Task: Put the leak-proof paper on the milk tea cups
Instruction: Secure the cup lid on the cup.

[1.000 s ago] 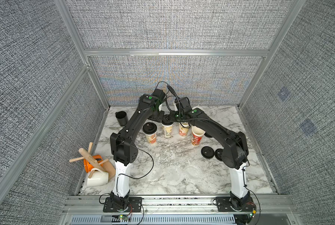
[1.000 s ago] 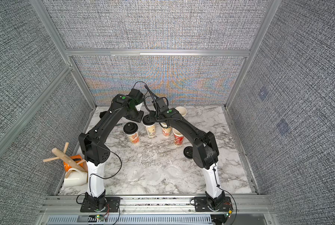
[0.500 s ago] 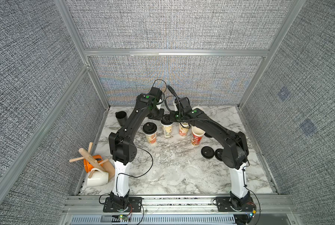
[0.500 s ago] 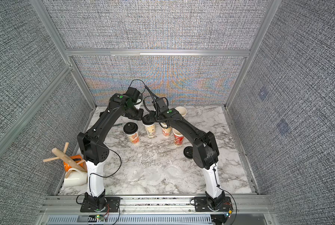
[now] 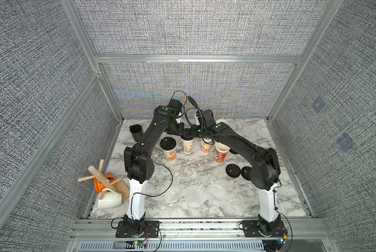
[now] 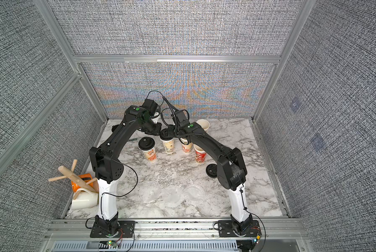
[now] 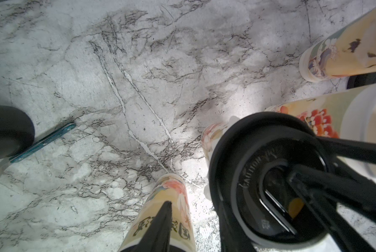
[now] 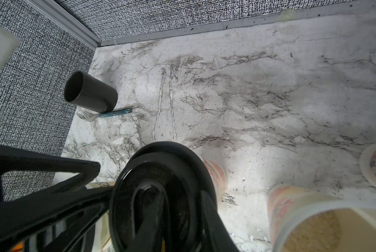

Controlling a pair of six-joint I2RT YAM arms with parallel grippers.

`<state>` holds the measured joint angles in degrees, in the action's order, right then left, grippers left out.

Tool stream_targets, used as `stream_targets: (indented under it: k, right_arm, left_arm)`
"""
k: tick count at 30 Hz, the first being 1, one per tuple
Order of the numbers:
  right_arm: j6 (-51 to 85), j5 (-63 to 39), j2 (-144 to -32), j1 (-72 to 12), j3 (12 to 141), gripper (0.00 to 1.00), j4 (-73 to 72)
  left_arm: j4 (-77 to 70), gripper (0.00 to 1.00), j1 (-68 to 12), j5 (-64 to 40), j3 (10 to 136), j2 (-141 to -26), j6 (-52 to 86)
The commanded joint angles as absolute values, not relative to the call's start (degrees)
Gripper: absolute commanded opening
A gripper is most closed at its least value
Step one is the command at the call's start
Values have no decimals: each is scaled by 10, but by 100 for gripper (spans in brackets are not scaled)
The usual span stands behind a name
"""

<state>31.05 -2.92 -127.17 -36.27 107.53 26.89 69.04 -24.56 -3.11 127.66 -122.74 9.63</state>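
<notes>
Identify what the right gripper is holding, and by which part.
The right gripper pinches a black lid by its rim: one finger lies on the lid's top, the other outside its edge.

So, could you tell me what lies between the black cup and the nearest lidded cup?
A teal-handled utensil lies by the black cup; otherwise bare marble, per the left wrist view.
</notes>
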Motion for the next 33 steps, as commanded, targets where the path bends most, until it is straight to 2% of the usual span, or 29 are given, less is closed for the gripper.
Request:
stream_targets:
  k: [1,33]
  right_arm:
    - [313,-43,-1279,-369,1064,28,339]
    - [362,-67,-1226,-413,957,26,320]
  left_arm:
    - [691,39,-245,-34,1280,-1231,90]
    - [742,38,-244,-39,1346,-1327,59]
